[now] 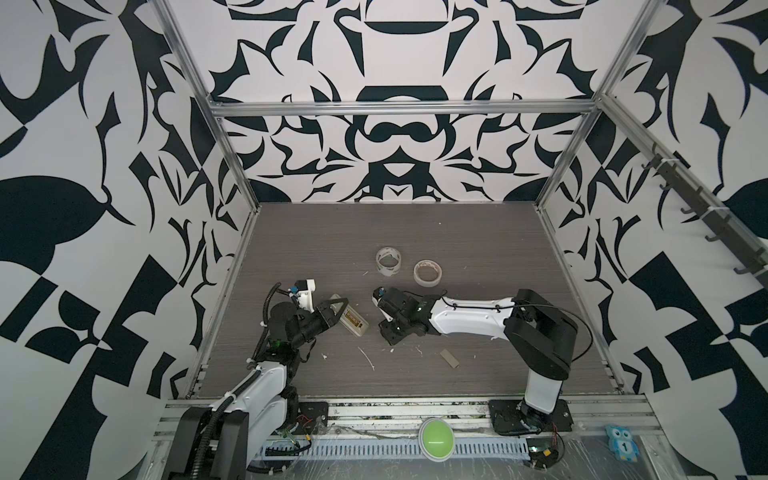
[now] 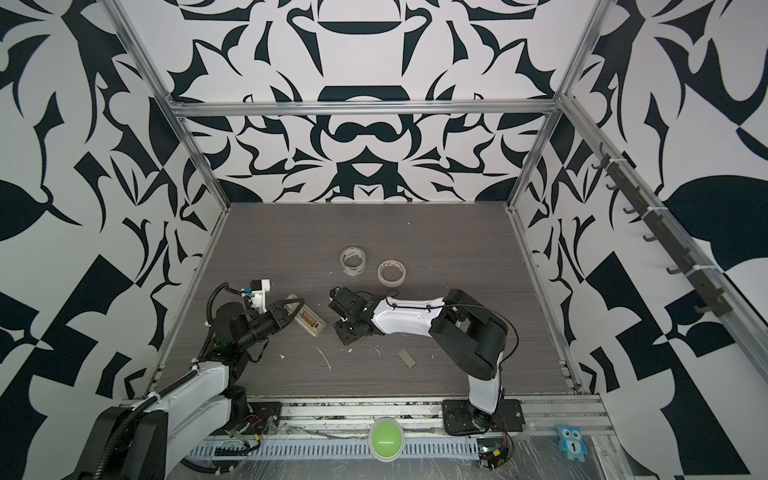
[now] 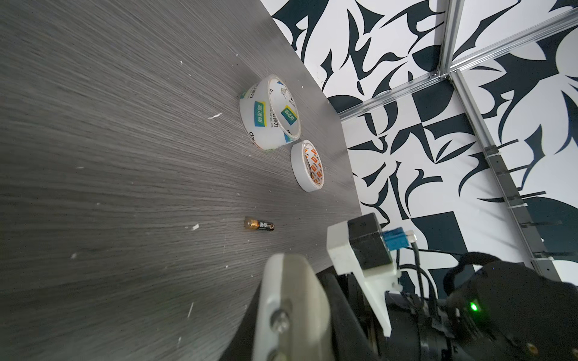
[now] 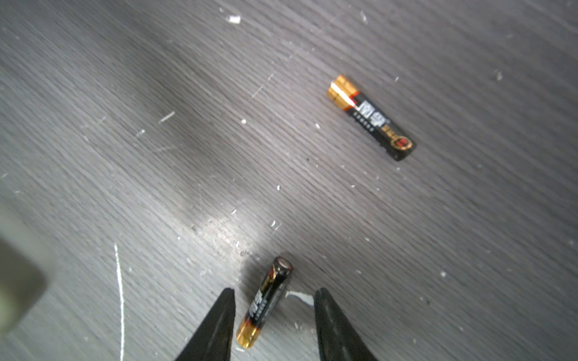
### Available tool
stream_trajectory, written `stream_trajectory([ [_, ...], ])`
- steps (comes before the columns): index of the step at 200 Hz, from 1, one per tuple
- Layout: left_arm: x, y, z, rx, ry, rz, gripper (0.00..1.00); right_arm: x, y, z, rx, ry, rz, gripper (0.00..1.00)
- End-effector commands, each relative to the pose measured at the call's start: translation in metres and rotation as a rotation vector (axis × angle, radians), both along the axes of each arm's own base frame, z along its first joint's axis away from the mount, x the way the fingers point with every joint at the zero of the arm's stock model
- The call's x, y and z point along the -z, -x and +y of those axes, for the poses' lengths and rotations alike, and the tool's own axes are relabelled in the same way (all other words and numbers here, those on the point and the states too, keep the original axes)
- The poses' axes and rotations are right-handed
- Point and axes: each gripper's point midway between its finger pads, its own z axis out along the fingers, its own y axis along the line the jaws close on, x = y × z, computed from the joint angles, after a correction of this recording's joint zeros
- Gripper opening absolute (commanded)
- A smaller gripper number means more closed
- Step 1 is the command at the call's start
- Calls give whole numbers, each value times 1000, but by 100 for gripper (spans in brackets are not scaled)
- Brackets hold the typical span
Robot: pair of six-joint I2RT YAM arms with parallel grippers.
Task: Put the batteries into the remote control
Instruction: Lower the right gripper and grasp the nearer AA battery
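1 battery (image 4: pixel 266 303) is straddled off-centre by open right tool (image 4: pixel 275 292); could be knocked rolling. Remote control (image 1: pixel 356 323) is clamped by left tool (image 1: pixel 338 311).

Batteries (image 4: pixel 371 117) loose, white remote control (image 1: pixel 356 324) slanted
Both black with gold ends, lying flat on the tabletop (image 4: pixel 125 156), apart and differently angled

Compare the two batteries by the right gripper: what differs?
The nearer battery lies between the right gripper's open fingers; the farther battery lies clear of them. The nearer battery lies at a different angle from the farther battery. Both are black with one gold end, lying flat.
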Motion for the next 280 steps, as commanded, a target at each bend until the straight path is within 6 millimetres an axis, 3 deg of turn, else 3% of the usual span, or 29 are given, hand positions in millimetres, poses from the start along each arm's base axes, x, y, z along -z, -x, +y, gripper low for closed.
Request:
stream_trajectory([
  [1,-7,0,0,5,4,-42,0,-2,3,4,-4,-12,-7,45],
  [152,-1,-6,1,-10,5,-23,0,9,17,-4,-42,70,-12,36],
  [231,-6,-6,1,-12,12,-44,0,12,18,-10,-42,88,-18,26],
  [280,-12,-7,1,-17,33,-91,0,16,22,-11,-48,90,-13,11],
])
